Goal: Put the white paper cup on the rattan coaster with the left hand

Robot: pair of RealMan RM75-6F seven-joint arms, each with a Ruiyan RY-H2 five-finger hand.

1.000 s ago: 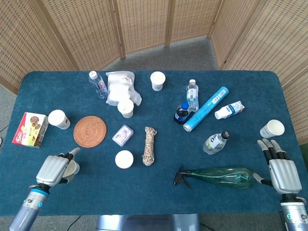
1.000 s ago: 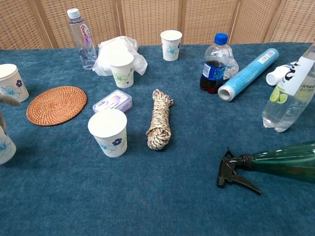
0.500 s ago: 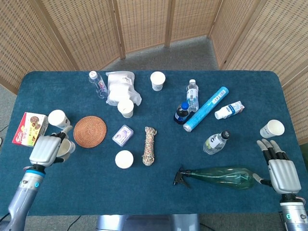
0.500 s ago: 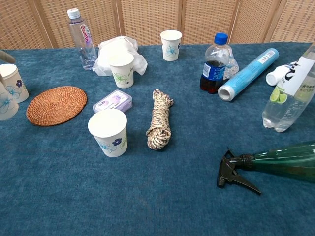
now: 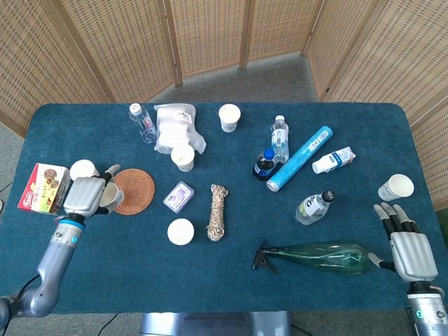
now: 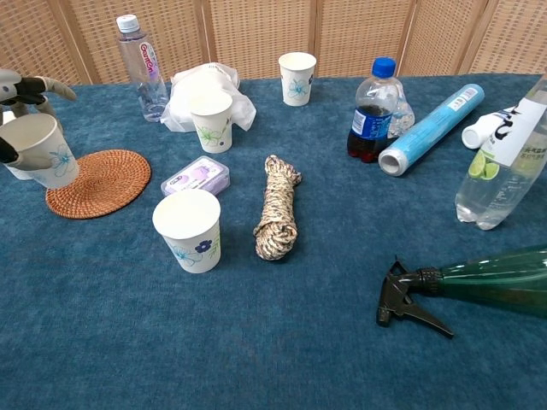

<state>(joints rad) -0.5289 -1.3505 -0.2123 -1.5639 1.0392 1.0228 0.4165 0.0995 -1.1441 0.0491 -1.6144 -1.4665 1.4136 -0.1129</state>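
My left hand (image 5: 87,195) (image 6: 19,94) grips a white paper cup (image 6: 43,150) (image 5: 108,197) with a blue flower print. The cup hangs tilted over the left edge of the round rattan coaster (image 5: 136,191) (image 6: 101,181); whether it touches the coaster I cannot tell. My right hand (image 5: 409,246) hovers over the table's front right with fingers stretched out and nothing in it; the chest view does not show it.
Another paper cup (image 5: 82,170) and a snack box (image 5: 43,187) lie just left of the hand. Near the coaster are a purple box (image 5: 180,195), a cup (image 5: 180,231) and a rope coil (image 5: 219,210). Bottles (image 5: 264,164), a blue tube (image 5: 299,157) and a green spray bottle (image 5: 318,257) lie right.
My left hand has carried the cup from the table's front left up and rightward to the coaster's left edge. The right hand has not moved.
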